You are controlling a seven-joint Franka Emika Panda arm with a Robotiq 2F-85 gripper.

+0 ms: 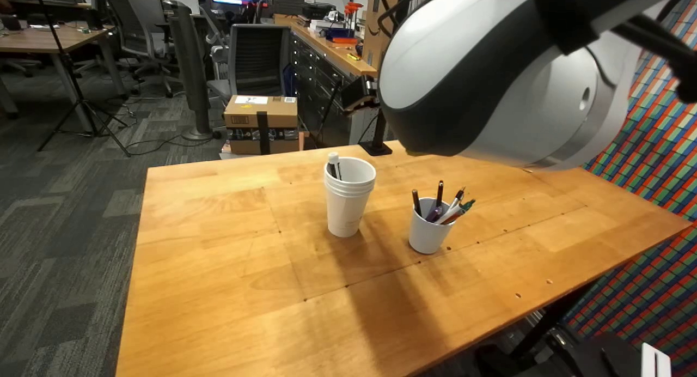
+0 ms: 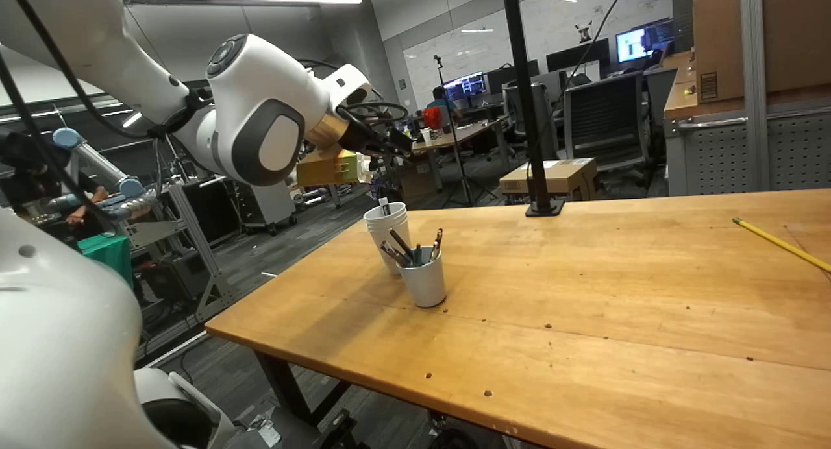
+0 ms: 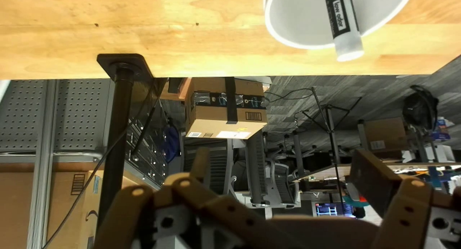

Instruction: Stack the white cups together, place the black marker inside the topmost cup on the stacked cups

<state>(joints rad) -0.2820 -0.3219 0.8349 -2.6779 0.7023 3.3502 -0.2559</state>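
Observation:
The white cups (image 1: 344,211) stand upright on the table as one nested stack, with several rims showing in an exterior view. Leaning inside the topmost cup (image 3: 302,22) is the black marker (image 3: 340,17), its pale end poking past the rim. That same pale end of the marker (image 2: 384,206) rises above the stack (image 2: 384,241) in an exterior view. My gripper (image 2: 395,147) is up in the air above the stack, apart from it. In the wrist view, which is upside down, the gripper (image 3: 284,177) has its fingers spread wide with nothing between them.
Beside the stack stands a smaller white cup (image 1: 427,236) full of pens. A black post (image 2: 544,207) rises from the far edge of the wooden table (image 1: 218,268). A yellow pencil (image 2: 779,242) lies on the tabletop. Cardboard boxes (image 1: 261,118) sit beyond the table.

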